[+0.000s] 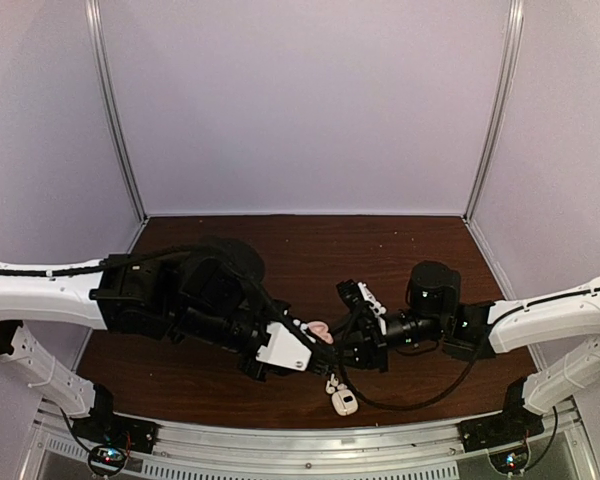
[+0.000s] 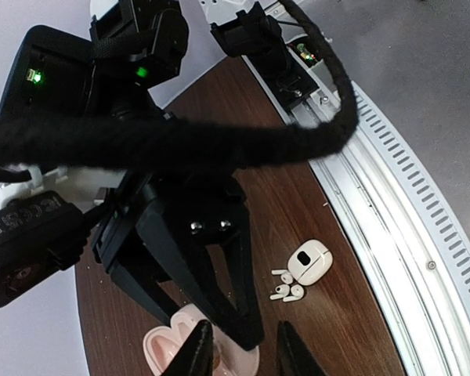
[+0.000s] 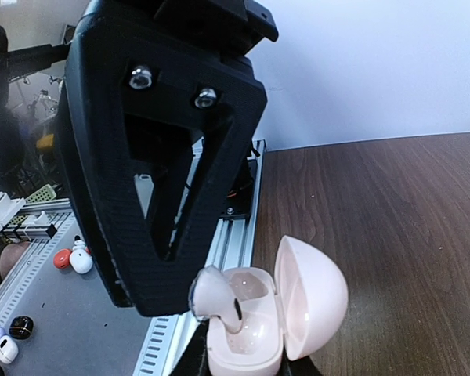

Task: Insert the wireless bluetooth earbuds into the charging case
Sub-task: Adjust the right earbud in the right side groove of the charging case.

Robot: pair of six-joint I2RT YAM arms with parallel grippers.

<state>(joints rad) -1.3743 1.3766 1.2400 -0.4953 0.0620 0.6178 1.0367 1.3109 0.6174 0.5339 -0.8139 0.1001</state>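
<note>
Earbud stands stem-down in a well of the open pink case, its head not yet seated. The lid is tipped back so the wells face the left gripper. That gripper's fingers stand apart over the case, and I judge it is letting go. The right gripper is pinched on the pink case and holds it off the table as a steady target. The white case and white earbuds lie together on the table by the front rail, clear of both grippers.
</note>
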